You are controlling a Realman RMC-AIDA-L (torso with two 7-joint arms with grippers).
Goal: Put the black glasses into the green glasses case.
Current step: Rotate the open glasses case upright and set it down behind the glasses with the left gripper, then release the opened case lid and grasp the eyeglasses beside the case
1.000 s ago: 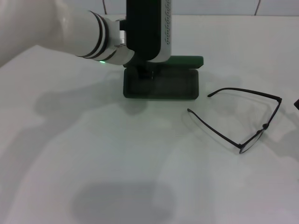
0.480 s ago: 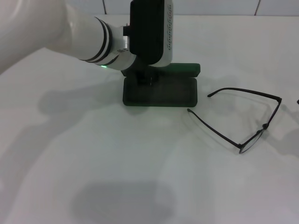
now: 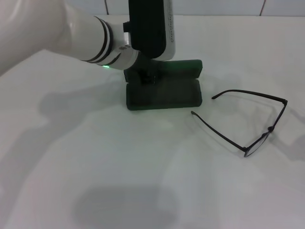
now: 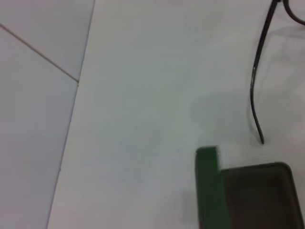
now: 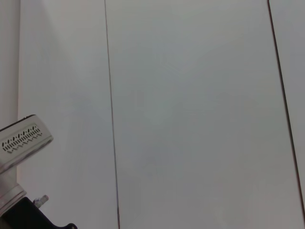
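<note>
Change since earlier frames: case has slid slightly and turned a little; left arm has shifted with it; glasses unmoved.

Case, one: dark green hard clamshell, rounded corners, open, grey lining, lid raised at far edge; far centre of white bench.

Glasses, one: thin black wire frame, clear lenses, both temples unfolded toward the case; right of the case, apart.

Left hand: over the case's left end, at its far edge; grip width cannot be told.

Right hand: out of view.
</note>
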